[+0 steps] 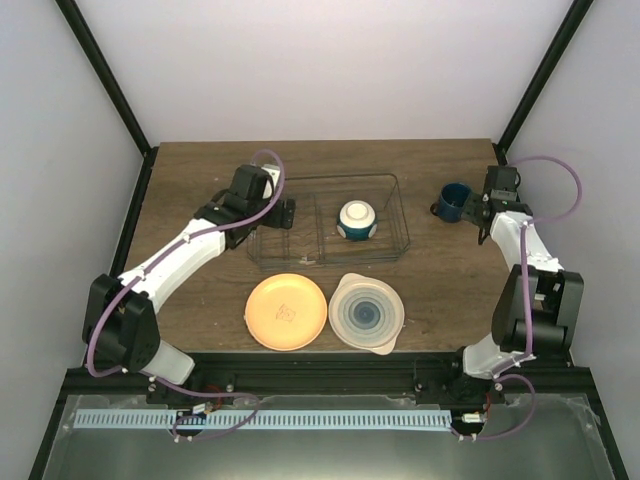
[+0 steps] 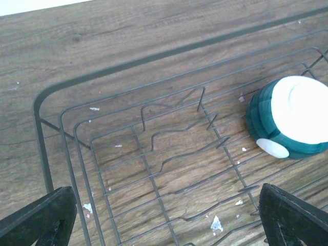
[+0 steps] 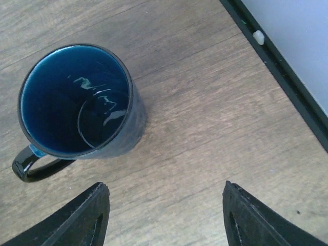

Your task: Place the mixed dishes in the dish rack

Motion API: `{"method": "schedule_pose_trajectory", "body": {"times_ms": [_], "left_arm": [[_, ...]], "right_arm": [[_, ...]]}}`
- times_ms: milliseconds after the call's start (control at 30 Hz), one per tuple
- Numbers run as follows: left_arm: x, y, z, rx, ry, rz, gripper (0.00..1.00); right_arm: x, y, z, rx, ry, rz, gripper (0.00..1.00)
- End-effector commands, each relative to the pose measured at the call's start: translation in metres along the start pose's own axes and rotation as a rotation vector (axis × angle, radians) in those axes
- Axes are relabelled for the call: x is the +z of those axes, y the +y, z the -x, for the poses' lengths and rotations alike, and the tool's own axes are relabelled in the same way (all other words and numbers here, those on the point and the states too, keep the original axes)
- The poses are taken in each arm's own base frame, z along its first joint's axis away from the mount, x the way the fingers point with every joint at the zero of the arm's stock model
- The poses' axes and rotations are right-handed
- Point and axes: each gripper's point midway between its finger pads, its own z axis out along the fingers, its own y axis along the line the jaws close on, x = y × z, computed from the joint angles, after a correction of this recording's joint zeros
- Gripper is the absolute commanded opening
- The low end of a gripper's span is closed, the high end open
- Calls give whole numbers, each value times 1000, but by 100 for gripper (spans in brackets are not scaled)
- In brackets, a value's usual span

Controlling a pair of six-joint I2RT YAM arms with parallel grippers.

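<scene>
The left gripper (image 2: pixel 166 200), spread wide and holding nothing, hung over the left end of the dish rack (image 1: pixel 325 225), where a small bowl (image 2: pixel 289 118) sat, apparently upside down, in the right half. The right gripper (image 3: pixel 164 200), likewise spread, hovered beside the upright blue mug (image 3: pixel 77 100) right of the rack; the orange plate (image 1: pixel 287 312) and blue-ringed plate (image 1: pixel 368 314) lay side by side at the rack's near side

Ahead of our left gripper's (image 2: pixel 169 223) black jaws we see the dish rack (image 2: pixel 169 134) in dark grey wire. To their right is a bowl (image 2: pixel 287 118), banded teal-green with a white base and white spot. Ahead-left of our right gripper's (image 3: pixel 169 218) black jaws, the mug (image 3: pixel 77 102) is glossy deep blue with a black handle. Behind both sit the orange plate (image 1: pixel 287 312) and the ringed plate (image 1: pixel 368 314), pale, blue-ringed and peach-rimmed. The table (image 3: pixel 205 128) is brown wood grain.
</scene>
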Motion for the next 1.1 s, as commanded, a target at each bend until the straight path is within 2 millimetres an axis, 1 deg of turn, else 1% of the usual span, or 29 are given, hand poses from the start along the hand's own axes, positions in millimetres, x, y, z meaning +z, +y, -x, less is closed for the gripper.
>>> {"method": "schedule_pose_trajectory", "body": {"times_ms": [0,133,267,367,500,533,600,633,700,800,967,1067], "left_arm": [[-5,-1,-5,9,-1,-6,99],[-5,-2,-11,3,7,-14,98],[-7,-1,-13,0,9,-9,98],[-8,-1,-13,0,8,-5,98],[-5,1,-13,2,14,2,99],[-4,1,-14,3,17,6,99],[-3,1,-13,5,21,8,99],[-2,1,-13,6,23,8,99],[0,0,-12,5,24,7,99],[2,-1,-12,0,26,-1,99],[5,-4,-12,-3,30,-17,99],[6,-5,-15,-6,34,-23,99]], "right_arm": [[7,11,25,42,-57,82,62],[22,19,29,57,-42,126,62],[30,27,36,63,-45,160,61],[42,27,39,65,-33,153,61],[62,28,38,67,-6,145,60],[68,27,38,69,1,142,58],[77,28,38,70,13,138,57],[83,28,35,71,27,131,57],[90,27,33,70,41,121,57],[98,27,32,67,55,115,46],[101,30,33,60,56,129,20],[100,31,32,48,59,131,7]]}}
